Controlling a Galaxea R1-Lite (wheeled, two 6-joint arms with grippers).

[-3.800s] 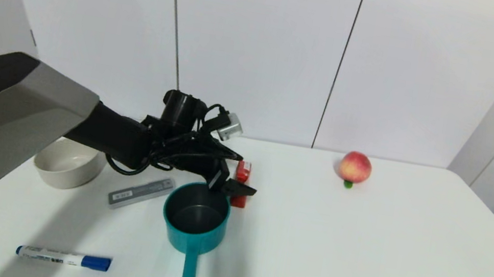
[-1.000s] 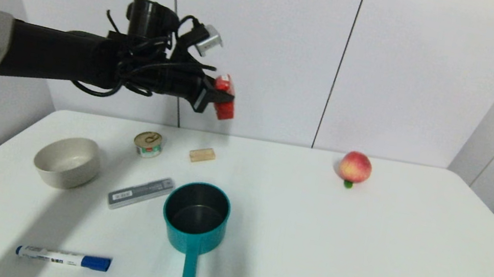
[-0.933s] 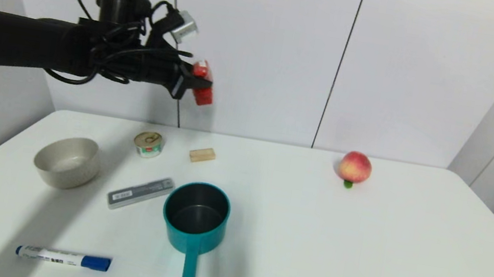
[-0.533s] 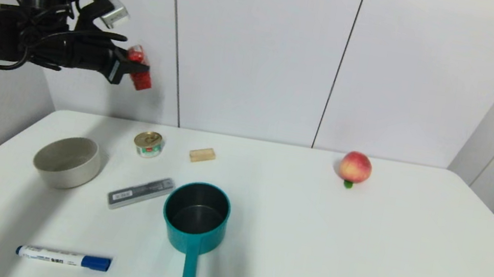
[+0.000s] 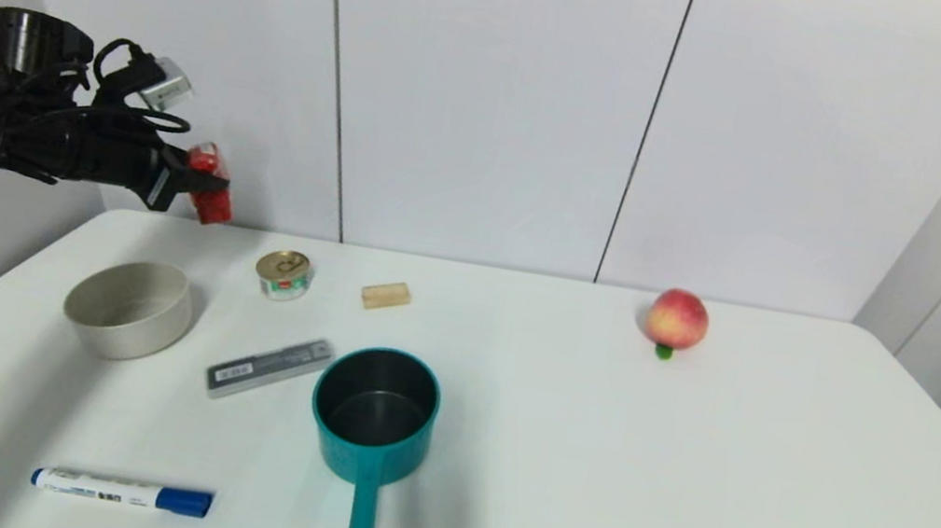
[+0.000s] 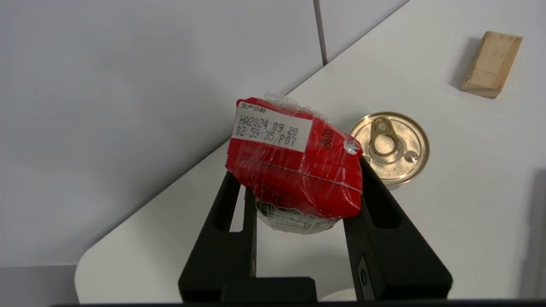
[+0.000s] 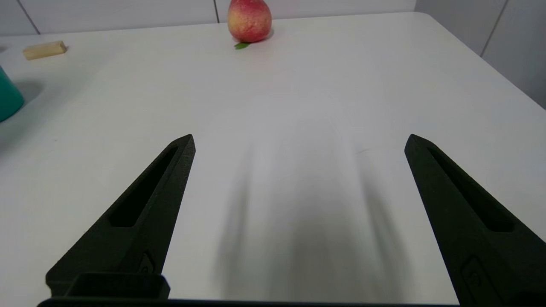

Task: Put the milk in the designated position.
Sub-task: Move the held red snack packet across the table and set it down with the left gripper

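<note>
head: high, faces table (image 5: 681,486) | wrists: close, low | shared: wooden block (image 5: 385,295)

The left arm reached in level from the left, raised above the table's far left corner. The left gripper (image 5: 204,184) pointed rightward, its two black fingers (image 6: 222,230) clamped on the milk (image 6: 294,170). The right gripper (image 7: 298,145) hovered low over the table, fingers (image 7: 145,204) spread wide.
</note>
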